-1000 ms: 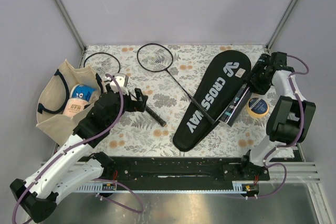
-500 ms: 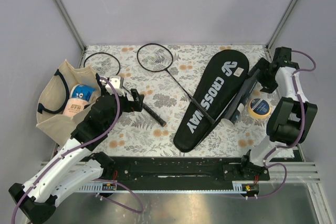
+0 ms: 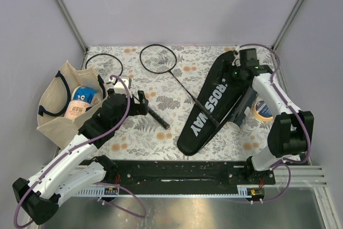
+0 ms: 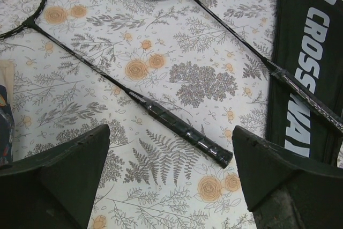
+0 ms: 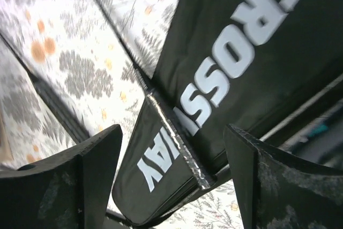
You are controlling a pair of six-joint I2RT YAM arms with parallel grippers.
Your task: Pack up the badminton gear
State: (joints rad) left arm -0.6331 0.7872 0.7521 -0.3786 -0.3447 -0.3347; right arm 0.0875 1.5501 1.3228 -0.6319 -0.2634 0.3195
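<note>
Risk, from above: the right claw [image 3: 238, 69], spread over the cover [image 3: 206, 119], may knock the tube [image 3: 243, 108] beside it; left wrist: the spread left claw [image 4: 170, 132] could roll the racquet grip [image 4: 203, 144] just ahead; right wrist: a racquet handle [image 5: 174, 132] crossing the cover beneath may snag.

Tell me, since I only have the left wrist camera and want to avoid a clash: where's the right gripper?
Observer: The right gripper hovers open over the wide end of the CROSSWAY cover.
Operator: Is there a tube anywhere?
Observer: Yes, a black tube lies along the cover's right edge.
Operator: Anything beyond it?
Observer: A tape roll, just right of the tube.
</note>
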